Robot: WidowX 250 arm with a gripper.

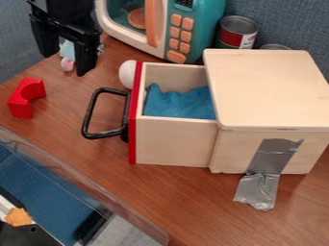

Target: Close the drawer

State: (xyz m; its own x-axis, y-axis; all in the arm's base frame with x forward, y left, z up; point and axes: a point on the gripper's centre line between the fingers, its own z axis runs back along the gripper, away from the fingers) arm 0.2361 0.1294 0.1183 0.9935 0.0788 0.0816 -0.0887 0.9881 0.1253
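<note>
At ten o'clock, the black gripper [64,65] hangs above the table [83,178] with its two fingers apart; its upper part is cut off by the top edge. A pale blue and pink thing [67,56] shows between the fingers, partly covered and hard to make out.

Across the middle, the wooden drawer [170,139] sticks out of its box [270,91] toward nine o'clock, well open. It has a red front [133,129] and a black loop handle [93,115]. Its back end is hidden inside the box, and a crumpled blue cloth [180,103] covers its floor. Behind the front, a white round thing [127,73] is partly hidden.

Toward twelve, a toy microwave [208,29] is cut by the top edge; small characters mark its dark display [185,3]. At one o'clock, a can [237,33] bears a red and white label with dark print, its base hidden by the box. A second can [275,47], just beside it, is mostly hidden.

Silver tape [273,158] runs down the box at four o'clock. A red arched block [26,98] lies just past nine. Between seven and eight, an orange piece [18,217] is too unclear to name.
</note>
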